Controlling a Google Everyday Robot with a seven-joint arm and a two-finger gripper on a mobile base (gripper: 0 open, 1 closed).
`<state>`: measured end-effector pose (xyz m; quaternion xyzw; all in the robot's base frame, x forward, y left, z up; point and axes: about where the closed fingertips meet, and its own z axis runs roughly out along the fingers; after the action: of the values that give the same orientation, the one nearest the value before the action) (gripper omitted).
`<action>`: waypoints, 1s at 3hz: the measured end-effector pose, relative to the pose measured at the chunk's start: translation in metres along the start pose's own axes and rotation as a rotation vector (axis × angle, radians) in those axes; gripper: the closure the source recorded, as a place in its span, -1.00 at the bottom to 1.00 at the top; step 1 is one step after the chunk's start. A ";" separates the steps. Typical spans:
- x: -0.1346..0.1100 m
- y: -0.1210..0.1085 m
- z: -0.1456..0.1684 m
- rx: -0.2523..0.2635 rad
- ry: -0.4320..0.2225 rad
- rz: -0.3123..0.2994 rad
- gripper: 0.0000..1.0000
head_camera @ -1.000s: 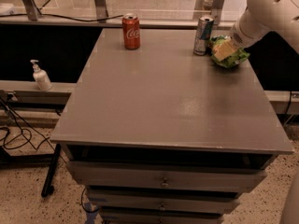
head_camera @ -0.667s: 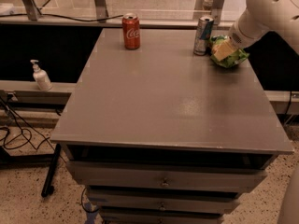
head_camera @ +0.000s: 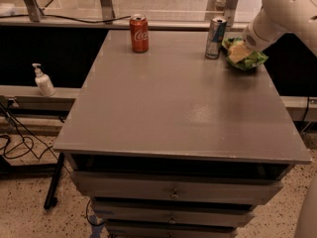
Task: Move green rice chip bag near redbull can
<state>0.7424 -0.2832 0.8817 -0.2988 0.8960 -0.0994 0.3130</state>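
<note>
A white plastic pump bottle [head_camera: 43, 81] stands on the ledge left of the grey drawer cabinet's flat top [head_camera: 178, 108]. Near the top's far edge, left of centre, a red Coca-Cola can [head_camera: 139, 33] stands upright. Well apart from it, toward the far right corner, stands can number 2, the slim silver-and-blue redbull can [head_camera: 216, 37]. Just beside that, on its right, lies the crinkled green rice chip bag [head_camera: 250, 61]. The white arm's gripper [head_camera: 241, 50] sits on the bag; whether it is clamped or loose cannot be told.

Gripper [head_camera: 245, 47] on crinkled glossy green rice chip bag [head_camera: 251, 61], matt table [head_camera: 173, 108]
</note>
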 end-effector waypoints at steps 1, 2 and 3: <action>-0.001 0.002 -0.004 -0.011 -0.009 -0.003 -1.00; -0.003 0.008 -0.012 -0.049 -0.037 0.000 -1.00; 0.006 0.019 -0.041 -0.096 -0.075 -0.017 -1.00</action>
<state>0.7043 -0.2719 0.9034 -0.3247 0.8848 -0.0475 0.3309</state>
